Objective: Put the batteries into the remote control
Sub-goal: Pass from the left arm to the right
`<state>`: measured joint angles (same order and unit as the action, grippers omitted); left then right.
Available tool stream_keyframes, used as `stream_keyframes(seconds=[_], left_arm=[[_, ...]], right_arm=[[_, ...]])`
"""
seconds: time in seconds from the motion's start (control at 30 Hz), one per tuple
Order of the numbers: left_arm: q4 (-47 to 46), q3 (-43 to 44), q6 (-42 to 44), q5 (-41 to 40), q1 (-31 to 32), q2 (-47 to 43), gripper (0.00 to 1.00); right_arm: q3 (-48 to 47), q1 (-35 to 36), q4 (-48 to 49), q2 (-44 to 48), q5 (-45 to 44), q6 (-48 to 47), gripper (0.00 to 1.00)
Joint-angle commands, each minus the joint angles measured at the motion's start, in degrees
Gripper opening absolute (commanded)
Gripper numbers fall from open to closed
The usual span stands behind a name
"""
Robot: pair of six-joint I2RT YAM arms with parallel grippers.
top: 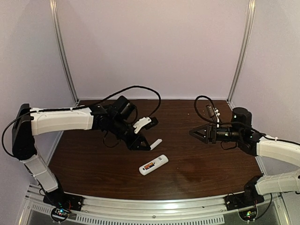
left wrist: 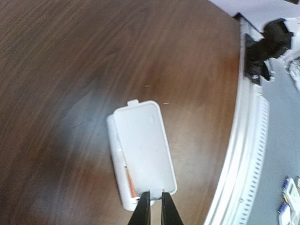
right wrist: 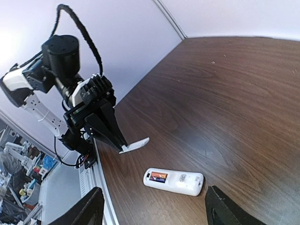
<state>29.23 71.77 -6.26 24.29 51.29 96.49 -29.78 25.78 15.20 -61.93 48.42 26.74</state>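
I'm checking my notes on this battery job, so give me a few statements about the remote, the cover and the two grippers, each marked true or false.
1. The left gripper is shut on the white battery cover. True.
2. The right gripper grips the remote control. False: it is open and empty, and the remote lies on the table.
3. The remote's recess faces up, with batteries in it. True.
4. The battery cover is clipped onto the remote. False: it is held off the remote, not touching it.
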Motion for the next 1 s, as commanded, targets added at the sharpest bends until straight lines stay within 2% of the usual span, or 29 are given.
stream_keyframes(seconds=[0.0, 0.13, 0.27, 0.47, 0.67, 0.83, 0.97], left_arm=[[4.6, 1.8, 5.3, 20.7, -0.4, -3.0, 0.00], [4.6, 1.0, 5.7, 34.1, -0.4, -6.2, 0.00], [4.6, 0.0, 7.6, 43.4, 0.9, -8.9, 0.00], [5.9, -0.5, 8.9, 50.9, 5.2, -9.4, 0.00], [7.2, 0.7, 10.0, 53.7, 7.8, -8.2, 0.00], [8.3, 1.7, 10.7, 54.2, 8.9, -6.8, 0.00], [8.4, 2.1, 11.0, 54.2, 9.9, -5.9, 0.00]], right_arm=[[-0.4, 3.2, 4.1, 4.1, 4.2, -4.0, 0.76], [-0.3, 7.7, 6.4, 7.3, 7.6, -4.2, 0.77], [-2.7, 13.8, 3.3, 10.2, 7.5, -7.4, 0.77], [-13.4, 25.3, -17.2, 12.1, 1.4, -20.7, 0.73], [-20.6, 33.5, -26.6, 8.5, -2.8, -27.4, 0.67], [-26.3, 40.7, -34.5, 4.0, -10.1, -34.4, 0.62], [-28.9, 45.4, -36.1, 1.4, -15.0, -37.2, 0.59]])
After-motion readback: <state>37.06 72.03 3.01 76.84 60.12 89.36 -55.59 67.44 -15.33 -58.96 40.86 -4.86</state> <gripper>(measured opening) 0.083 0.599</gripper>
